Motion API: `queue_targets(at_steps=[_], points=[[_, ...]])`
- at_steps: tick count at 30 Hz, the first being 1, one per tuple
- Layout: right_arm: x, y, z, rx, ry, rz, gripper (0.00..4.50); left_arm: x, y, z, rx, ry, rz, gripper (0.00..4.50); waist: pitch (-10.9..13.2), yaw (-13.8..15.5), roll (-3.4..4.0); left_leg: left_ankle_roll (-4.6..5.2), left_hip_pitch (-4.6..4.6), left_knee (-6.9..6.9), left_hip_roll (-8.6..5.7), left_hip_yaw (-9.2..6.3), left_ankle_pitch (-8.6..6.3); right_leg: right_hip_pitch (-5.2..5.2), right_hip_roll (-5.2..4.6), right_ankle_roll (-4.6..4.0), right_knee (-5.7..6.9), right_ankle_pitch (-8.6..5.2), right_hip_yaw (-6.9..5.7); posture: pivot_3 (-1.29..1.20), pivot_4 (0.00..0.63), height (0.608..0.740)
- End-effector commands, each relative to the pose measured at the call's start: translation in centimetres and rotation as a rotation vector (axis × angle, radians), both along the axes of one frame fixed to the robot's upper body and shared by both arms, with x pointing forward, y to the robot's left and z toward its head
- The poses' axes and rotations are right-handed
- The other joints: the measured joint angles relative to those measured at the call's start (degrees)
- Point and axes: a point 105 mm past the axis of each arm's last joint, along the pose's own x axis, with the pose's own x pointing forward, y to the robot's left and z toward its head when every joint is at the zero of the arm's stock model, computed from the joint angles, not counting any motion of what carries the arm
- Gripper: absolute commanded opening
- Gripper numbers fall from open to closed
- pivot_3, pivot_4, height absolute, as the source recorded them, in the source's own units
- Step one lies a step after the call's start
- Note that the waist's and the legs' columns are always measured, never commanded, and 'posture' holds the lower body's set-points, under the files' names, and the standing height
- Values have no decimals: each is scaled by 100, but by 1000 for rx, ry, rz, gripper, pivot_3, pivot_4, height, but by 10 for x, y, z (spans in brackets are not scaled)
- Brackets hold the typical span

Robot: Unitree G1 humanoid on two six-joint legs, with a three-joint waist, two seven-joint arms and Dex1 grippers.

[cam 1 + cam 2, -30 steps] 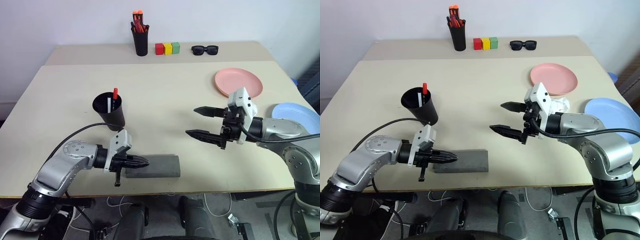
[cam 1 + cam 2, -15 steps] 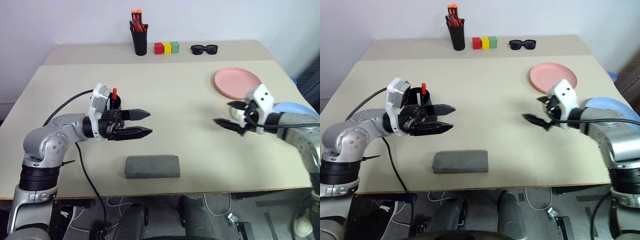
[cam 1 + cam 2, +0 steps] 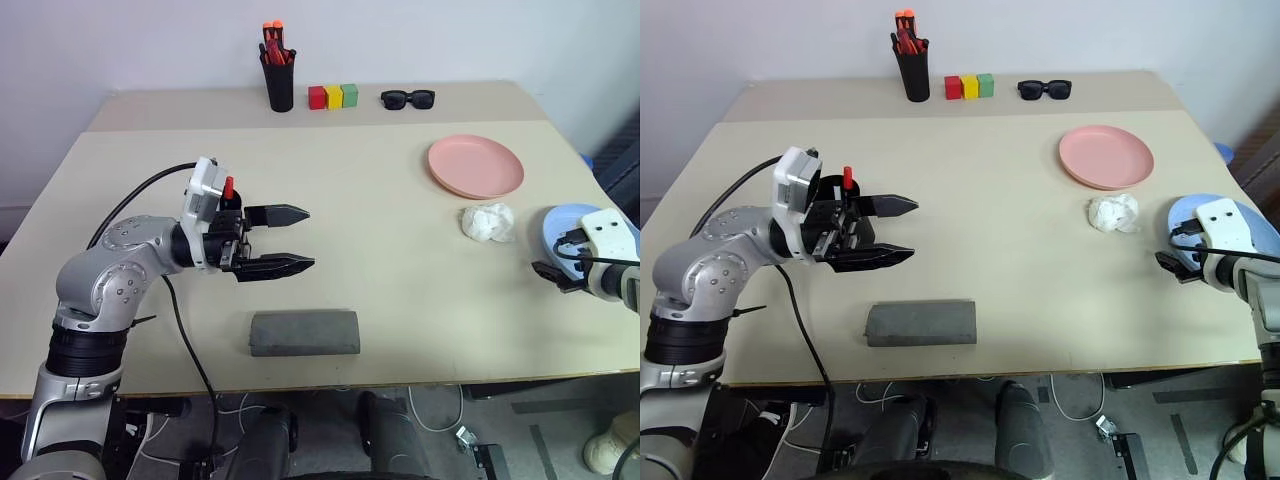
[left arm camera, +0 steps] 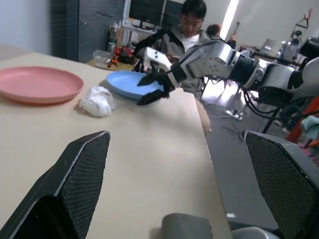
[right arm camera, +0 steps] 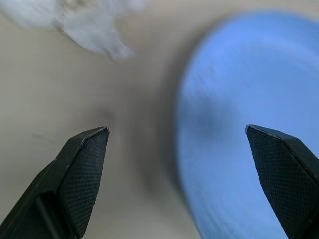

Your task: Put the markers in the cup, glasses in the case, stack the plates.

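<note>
Blue plate (image 3: 1225, 212) lies at our far right with our right gripper (image 5: 177, 149) spread empty over its near-left rim, while our left gripper (image 3: 292, 239) gapes empty beside the cup (image 3: 830, 190).

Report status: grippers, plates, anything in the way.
Left gripper open, empty, above table. Right gripper open at blue plate edge. Pink plate apart, unstacked. Crumpled white wad lies between plates.

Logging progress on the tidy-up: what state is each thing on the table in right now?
Grey glasses case: closed, lying flat.
Black cup: upright, red-capped marker standing inside.
Pink plate: flat, nothing stacked on it.
Blue plate: flat at the table edge, unstacked.
Left end effector: open, holding nothing.
Right end effector: open at the blue plate's rim.
</note>
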Motion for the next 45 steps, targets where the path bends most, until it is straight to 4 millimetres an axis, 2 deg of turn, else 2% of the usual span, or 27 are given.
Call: queue_targets(at_steps=[1, 4, 8, 12, 14, 17, 19, 21, 24, 29, 32, 33, 34, 35, 38, 42, 45], points=[[-2, -17, -4, 71, -19, -129, 3632, -2, -2, 9, 0, -55, -1, 4500, 0, -13, 0, 0, 0, 0, 0, 0, 0, 0, 0, 1, 0, 1, 0, 0, 150, 740], [4, -14, 1, 142, -55, -152, 2164, -1, 0, 11, 3, -56, 14, 4500, -1, -6, 1, 0, 6, 2, 0, 0, 0, 11, 0, 6, -4, 4, 1, 0, 150, 740], [11, -11, 9, 95, -74, -124, 108, 1, 2, 11, 2, -60, 25, 4500, -1, 2, 2, 0, 4, 3, -2, -1, 0, 10, 0, 14, -4, 7, 1, 0, 150, 740], [20, -17, 34, -9, -154, -144, 47, 4, 2, 14, -10, -86, 47, 4500, -1, -2, 1, 0, 5, 3, -1, -2, 0, 11, 0, 17, -4, 9, 1, 0, 150, 740], [30, -14, 56, -49, -247, -136, 47, 17, 4, 21, -40, -116, 117, 4500, 0, 0, 3, 0, 5, 3, -2, 0, 0, 11, 0, 17, -4, 9, 2, 0, 150, 740], [49, 7, 81, -44, -371, -53, 47, 24, 10, 31, -78, -143, 163, 4500, 0, -30, 3, -2, 6, 3, -2, -1, 1, 10, 0, 18, -4, 10, 2, 0, 150, 740], [69, 30, 93, -65, -432, 44, 47, 37, 19, 33, -93, -160, 247, 4500, 0, -79, 4, -2, 9, -1, 0, 0, 1, 8, 3, 19, -4, 10, 2, 0, 150, 740], [86, 53, 94, -112, -436, 152, 47, 48, 29, 35, -139, -135, 320, 4500, -1, -144, 5, -2, 11, -4, 1, 1, 1, 8, 3, 20, -3, 10, 1, 0, 150, 740], [102, 71, 93, -100, -443, 229, 47, 54, 37, 37, -168, -130, 358, 4500, 0, -161, 3, -2, 7, -4, 1, -4, 2, 6, 3, 20, -2, 11, -1, 0, 150, 740], [127, 101, 93, -74, -489, 321, 47, 46, 37, 31, -158, -108, 321, 4500, 2, -171, 4, -4, -7, -7, -6, -3, 2, -4, -3, 24, -5, 14, 1, 0, 150, 740], [138, 129, 89, -81, -496, 425, 47, 32, 32, 26, -148, -93, 277, 4500, 2, -179, 4, -4, -7, -11, -6, -4, 2, -7, -3, 24, -4, 14, 1, 0, 150, 740], [141, 138, 89, -21, -499, 449, 47, 28, 31, 23, -144, -87, 266, 4500, 3, -185, 5, -5, -7, -12, -5, -5, 2, -8, -3, 23, -4, 14, 1, 0, 150, 740], [142, 142, 90, 24, -503, 461, 677, 26, 31, 22, -142, -82, 261, 4500, 3, -190, 5, -5, -7, -12, -5, -4, 2, -11, -3, 23, -4, 14, 2, 0, 150, 740], [143, 147, 90, 13, -508, 479, 934, 26, 30, 20, -138, -77, 262, 4500, 3, -190, 5, -7, -6, -13, -5, -5, 3, -12, -2, 23, -2, 14, 2, 0, 150, 740], [146, 154, 87, 17, -504, 499, 2381, 23, 27, 16, -132, -70, 251, 4500, 3, -167, 6, -12, -5, -13, -5, -8, 7, -12, -1, 22, 3, 14, 1, 0, 150, 740], [147, 148, 80, -41, -476, 476, 4400, 17, 22, 14, -129, -63, 231, 4500, 3, -169, 6, -15, -5, -12, -6, -10, 8, -10, -2, 22, 1, 14, 1, 0, 150, 740], [145, 138, 85, 9, -490, 440, 4400, 12, 20, 11, -119, -67, 216, 4500, 4, -181, 7, -15, -5, -13, -6, -10, 8, -11, -2, 22, 1, 14, 2, 0, 150, 740]])
